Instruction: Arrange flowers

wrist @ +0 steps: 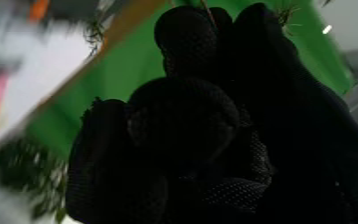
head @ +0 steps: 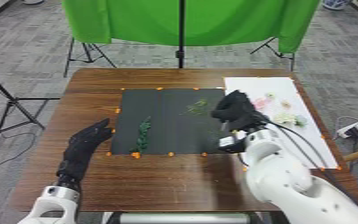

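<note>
- A brown wooden table [head: 95,100] is seen from above; a flat, dark rectangular mat [head: 171,142] is laid in the middle, with a white rectangular sheet [head: 246,87] at its right.
- On the mat's left part, a long dark-green leafy sprig [head: 143,132] is laid lengthwise, near to far.
- A thin yellow-green branching sprig [head: 198,106] is seen farther off, near the mat's middle; it is held in the right hand's fingers.
- On the sheet, a soft pink flower [head: 262,103] is placed on the far side, and a cream-white bloom [head: 285,118] nearer.
- The black-gloved right hand [head: 238,107] is held over the mat's right edge; its fingers are curled, and a thin reddish stem [wrist: 207,10] appears to be pinched at the fingertips.
- The black-gloved left hand [head: 88,137] is held at the mat's left edge, released, with fingers extended.
- The stem is judged feather-light, springy and easily bent or rolled; it is best taken low on its bare part, with a gentle pinch.
- Petals and fine leaves would likely be crushed by a firm grip, so blooms are best lifted by their stalks.
</note>
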